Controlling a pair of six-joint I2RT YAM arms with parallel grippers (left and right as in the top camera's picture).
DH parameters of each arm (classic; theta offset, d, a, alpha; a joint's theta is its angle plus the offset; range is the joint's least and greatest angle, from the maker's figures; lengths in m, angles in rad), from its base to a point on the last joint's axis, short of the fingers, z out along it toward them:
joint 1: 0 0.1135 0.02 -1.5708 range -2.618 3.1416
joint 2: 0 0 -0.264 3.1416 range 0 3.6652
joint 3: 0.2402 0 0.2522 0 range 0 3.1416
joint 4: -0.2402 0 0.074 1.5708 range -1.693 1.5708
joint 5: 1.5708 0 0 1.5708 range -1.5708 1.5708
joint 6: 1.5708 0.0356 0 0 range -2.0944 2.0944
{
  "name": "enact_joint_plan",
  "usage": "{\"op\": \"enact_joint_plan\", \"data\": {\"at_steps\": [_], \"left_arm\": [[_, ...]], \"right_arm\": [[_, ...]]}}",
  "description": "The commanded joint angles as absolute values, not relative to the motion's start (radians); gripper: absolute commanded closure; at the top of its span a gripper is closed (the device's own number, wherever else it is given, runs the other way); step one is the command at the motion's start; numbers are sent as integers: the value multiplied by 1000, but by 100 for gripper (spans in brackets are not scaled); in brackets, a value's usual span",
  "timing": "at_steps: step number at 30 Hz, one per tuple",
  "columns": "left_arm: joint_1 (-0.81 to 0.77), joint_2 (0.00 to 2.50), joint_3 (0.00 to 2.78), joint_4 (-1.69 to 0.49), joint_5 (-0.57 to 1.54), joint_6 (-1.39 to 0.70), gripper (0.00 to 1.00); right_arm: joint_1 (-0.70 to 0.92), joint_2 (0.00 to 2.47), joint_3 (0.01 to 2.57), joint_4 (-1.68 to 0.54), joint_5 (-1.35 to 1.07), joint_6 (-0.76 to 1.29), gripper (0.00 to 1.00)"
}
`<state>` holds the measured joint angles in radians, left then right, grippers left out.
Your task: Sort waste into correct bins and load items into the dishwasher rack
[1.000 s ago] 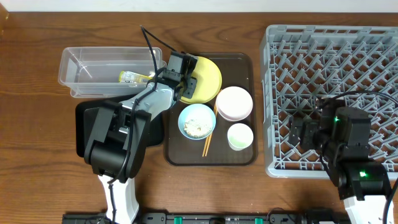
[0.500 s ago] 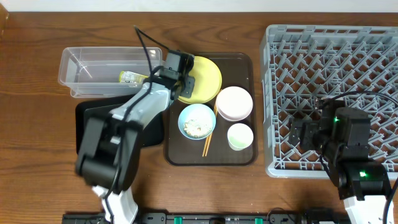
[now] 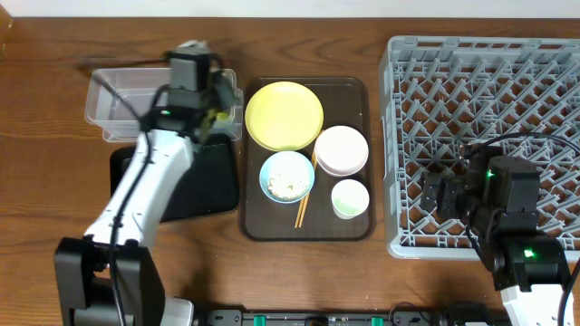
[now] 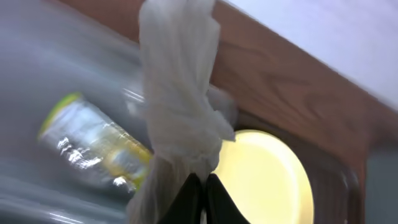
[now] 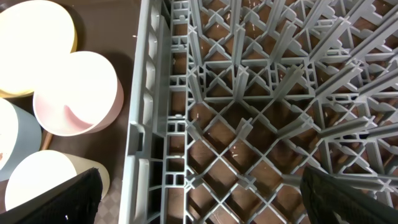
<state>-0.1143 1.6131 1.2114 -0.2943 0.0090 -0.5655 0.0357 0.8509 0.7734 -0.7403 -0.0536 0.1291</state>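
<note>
- Filling the table's right side: the grey dishwasher rack [image 3: 485, 136], with the right gripper [image 5: 205, 199] hanging over its left edge, fingers spread wide, gripping nothing.
- Lying in the middle: the brown serving tray [image 3: 349, 98], carrying all the dishes.
- Sitting at the far left: the clear tub [image 3: 118, 100], with the black tray [image 3: 213, 181] just in front of it.
- Resting at the serving tray's back: the yellow plate [image 3: 284, 116].
- Sitting side by side before the plate: the pink bowl [image 3: 341, 150] and the blue bowl [image 3: 287, 176], the latter holding the food scraps [image 3: 288, 187].
- Standing in front of the pink bowl: the white cup [image 3: 351, 198].
- Lying between the blue bowl and cup: the chopsticks [image 3: 302, 210].
- Dangling over the tub's right end: the white tissue [image 4: 180, 93], pinched in the closed left gripper [image 4: 200, 190]; wrist view blurred.
- Lying inside the tub: the snack wrapper [image 4: 93, 146].
</note>
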Motion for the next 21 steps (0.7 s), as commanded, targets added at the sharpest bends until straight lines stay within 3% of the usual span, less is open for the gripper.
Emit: {"op": "enact_joint_plan", "data": {"at_steps": [1,4,7,14,21], "left_arm": [[-49,1648,1208,-311,-11,-838,94],[-21,1669,1208,-310,-12,-844,88],[-16,1673,1208,-315,-12,-838,54],[-23,1634,1208,-360,33,-771,20],[-188,1547,1208,-432,39,-550,12]], "right_arm": [[24,851,796,-741,-60,134,1],[24,851,796,-742,-60,134,1],[24,851,796,-744,-60,134,1],[24,851,796,-745,-60,134,1],[24,851,796,-745,-60,134,1]]}}
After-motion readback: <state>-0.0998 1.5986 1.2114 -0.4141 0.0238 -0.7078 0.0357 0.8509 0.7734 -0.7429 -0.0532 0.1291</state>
